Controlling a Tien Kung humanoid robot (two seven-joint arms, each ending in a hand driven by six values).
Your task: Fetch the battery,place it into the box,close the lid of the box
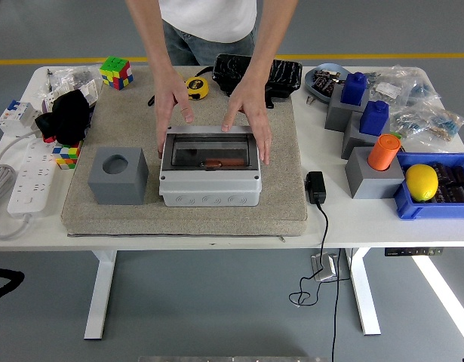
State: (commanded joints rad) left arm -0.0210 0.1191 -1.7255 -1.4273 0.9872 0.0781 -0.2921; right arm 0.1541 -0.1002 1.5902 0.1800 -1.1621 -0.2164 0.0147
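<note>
A grey box [210,187] with a clear smoky lid [209,153] sits in the middle of the beige mat [277,204]. Through the closed lid an orange-brown cylinder, likely the battery [220,163], shows lying inside. A person stands at the far side with both hands on the box: one hand [171,106] at its left rear corner, the other hand [250,113] along its right rear edge. Neither robot hand is fully in view.
A grey cube with a round hole [118,175] stands left on the mat. A power strip [32,179], puzzle cubes [116,72], a yellow tape measure [196,87] and a black bag [284,73] lie around. Grey blocks, an orange cup [383,151], a lemon [421,182] and a black adapter [316,186] are right.
</note>
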